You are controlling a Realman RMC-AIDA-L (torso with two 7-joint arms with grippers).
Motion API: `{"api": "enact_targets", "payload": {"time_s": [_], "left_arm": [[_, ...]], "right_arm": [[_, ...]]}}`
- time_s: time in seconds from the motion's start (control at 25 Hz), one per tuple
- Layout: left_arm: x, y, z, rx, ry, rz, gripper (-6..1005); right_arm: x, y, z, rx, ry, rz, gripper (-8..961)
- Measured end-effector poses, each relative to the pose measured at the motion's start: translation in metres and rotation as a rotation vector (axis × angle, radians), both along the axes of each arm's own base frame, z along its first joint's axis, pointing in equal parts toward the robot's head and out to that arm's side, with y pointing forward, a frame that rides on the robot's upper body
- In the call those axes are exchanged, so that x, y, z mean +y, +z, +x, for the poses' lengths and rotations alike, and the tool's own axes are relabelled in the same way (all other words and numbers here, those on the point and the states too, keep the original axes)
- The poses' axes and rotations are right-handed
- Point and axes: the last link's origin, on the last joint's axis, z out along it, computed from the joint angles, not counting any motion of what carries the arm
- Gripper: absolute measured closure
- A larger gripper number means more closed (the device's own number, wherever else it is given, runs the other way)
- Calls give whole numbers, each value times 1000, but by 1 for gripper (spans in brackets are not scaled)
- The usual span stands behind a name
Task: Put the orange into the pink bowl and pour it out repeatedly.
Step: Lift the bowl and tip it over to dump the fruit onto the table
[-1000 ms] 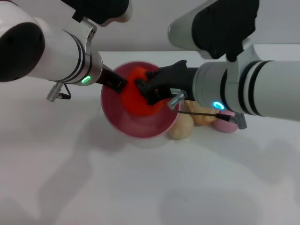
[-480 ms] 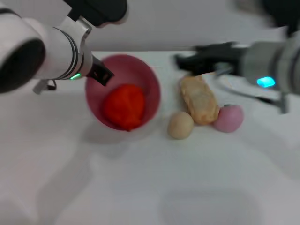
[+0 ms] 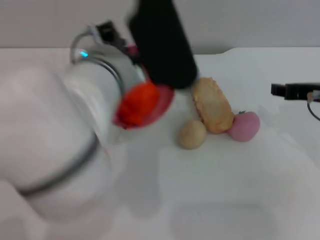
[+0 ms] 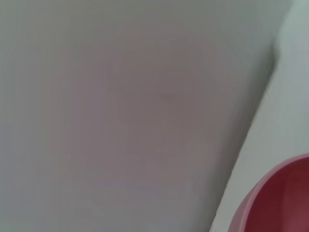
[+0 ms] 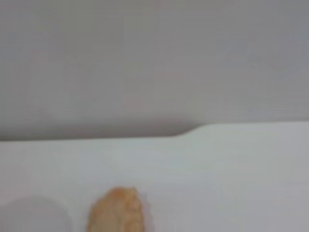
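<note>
The pink bowl (image 3: 162,100) is tipped on its side above the desk (image 3: 220,190), with the orange (image 3: 137,104) at its lower lip. The left arm's jaws are closed on the bowl's rim. The right gripper (image 3: 280,90) sits well off beside the pink fruit (image 3: 244,126), its jaws unreadable.

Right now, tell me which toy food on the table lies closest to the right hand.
The pink round fruit: it lies farthest toward the right hand, beyond the bread piece and the beige ball.

Left arm (image 3: 60,150) hides most of pink bowl (image 3: 162,100)
</note>
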Motion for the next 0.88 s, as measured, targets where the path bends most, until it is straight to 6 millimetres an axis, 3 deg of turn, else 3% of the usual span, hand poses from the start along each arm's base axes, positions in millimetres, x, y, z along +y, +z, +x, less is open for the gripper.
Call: {"api": "enact_targets", "payload": {"time_s": [0.24, 0.64, 0.88], "left_arm": [[-27, -35, 5, 262, -233, -61, 927], [-44, -52, -13, 624, -494, 32, 923], [-49, -57, -12, 666, -578, 51, 921]], "right_arm": [[0, -8, 7, -11, -16, -30, 394], [3, -15, 3, -13, -5, -51, 379], [4, -17, 4, -13, -8, -56, 369]]}}
